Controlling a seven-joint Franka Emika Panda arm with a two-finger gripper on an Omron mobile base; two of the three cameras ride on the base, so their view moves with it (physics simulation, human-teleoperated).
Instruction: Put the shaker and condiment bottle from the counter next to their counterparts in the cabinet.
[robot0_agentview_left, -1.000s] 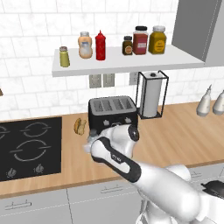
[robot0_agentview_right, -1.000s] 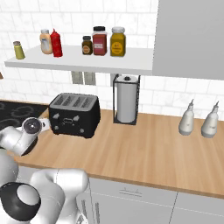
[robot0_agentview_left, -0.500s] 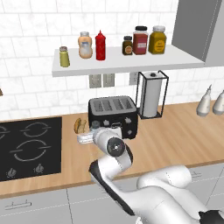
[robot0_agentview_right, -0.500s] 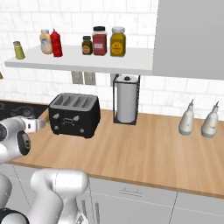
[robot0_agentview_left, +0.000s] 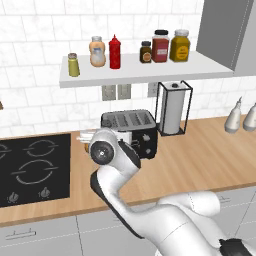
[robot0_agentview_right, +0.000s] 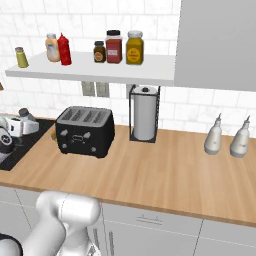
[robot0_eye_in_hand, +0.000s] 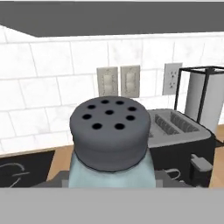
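Observation:
My gripper is shut on the shaker, a pale blue-grey cylinder whose grey holed cap fills the hand view. The hand hangs just left of the toaster, above the counter, well below the cabinet shelf. The fingers themselves are visible on either side of the shaker. On that shelf the red condiment bottle stands upright, right beside the peach-orange bottle. The olive-green shaker stands alone near the shelf's left end.
A black toaster and a paper-towel holder stand at the back of the counter. The black hob lies to the left. Three jars stand further right on the shelf, to the left of a closed grey cupboard. Two grey bottles stand far right.
The hand has swung left from the toaster's front to its left side and risen slightly. The jaws have closed a little more.

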